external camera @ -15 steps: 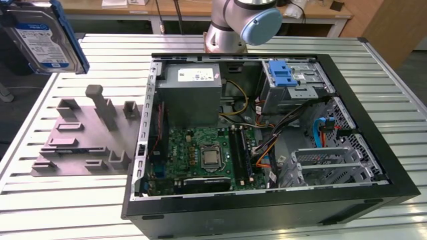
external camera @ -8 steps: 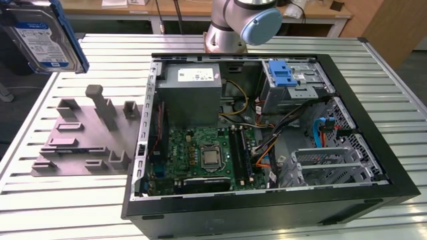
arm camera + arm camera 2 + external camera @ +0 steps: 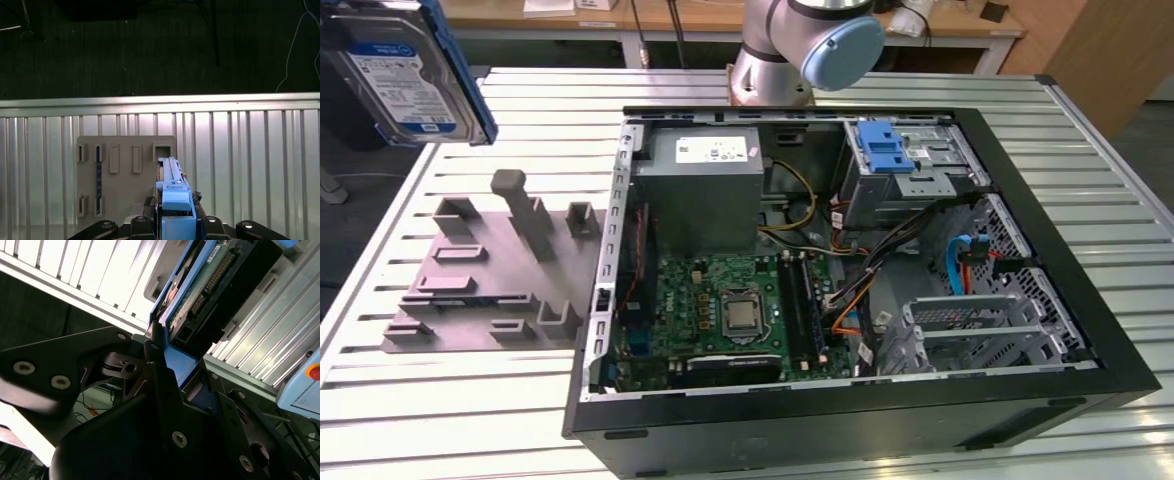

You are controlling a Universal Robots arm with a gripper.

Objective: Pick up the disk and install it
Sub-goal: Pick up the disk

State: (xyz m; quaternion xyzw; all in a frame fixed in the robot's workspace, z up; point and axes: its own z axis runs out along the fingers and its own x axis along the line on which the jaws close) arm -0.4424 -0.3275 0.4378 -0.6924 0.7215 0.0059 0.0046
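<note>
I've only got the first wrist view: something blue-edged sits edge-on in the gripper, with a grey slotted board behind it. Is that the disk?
Observer: Yes. The exterior view shows the disk face-on, with its white-and-blue label, held up off the table.
Operator: Is it at the computer yet?
Observer: No. It hangs at the exterior view's far left, past the grey fixture board; the open computer case sits towards that view's right.
Operator: Is the grip closed?
Observer: In the second wrist view the gripper is shut on the disk's blue-railed edge.
</note>
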